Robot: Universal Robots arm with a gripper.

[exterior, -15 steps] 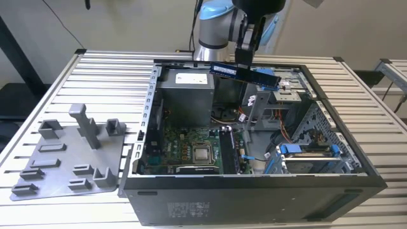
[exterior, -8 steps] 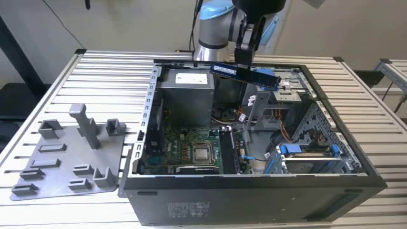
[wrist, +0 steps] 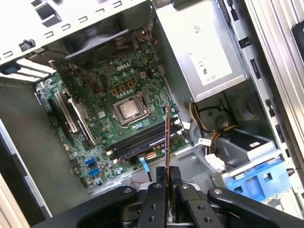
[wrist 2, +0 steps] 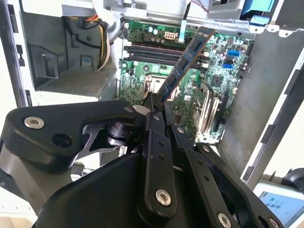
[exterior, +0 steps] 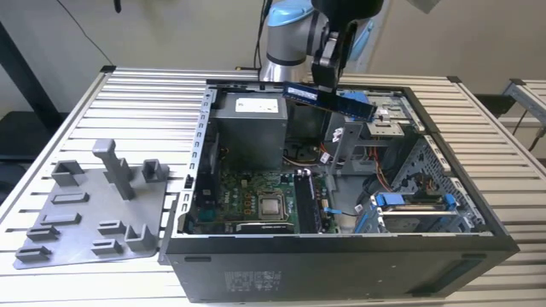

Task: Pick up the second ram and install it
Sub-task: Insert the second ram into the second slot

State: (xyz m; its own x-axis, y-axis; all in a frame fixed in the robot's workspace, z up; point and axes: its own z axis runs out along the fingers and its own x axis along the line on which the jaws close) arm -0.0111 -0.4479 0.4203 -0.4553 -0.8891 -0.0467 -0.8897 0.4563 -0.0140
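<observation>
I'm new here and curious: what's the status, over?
Pincer shut on second ram. Ram tilted above open case, not yet in slots. Cables near slots.

the arm (exterior: 286, 29) is a round, silver-grey tube with a pale blue cap on its joint, and a thin dark cable runs alongside it. in the second wrist view the gripper (wrist 2: 154, 102) is matte black: flat linkage bars with rounded ends, pinned by bright silver screws and dark pivot holes. in the first wrist view its slim black fingers (wrist: 175, 175) are straight-edged.
</observation>
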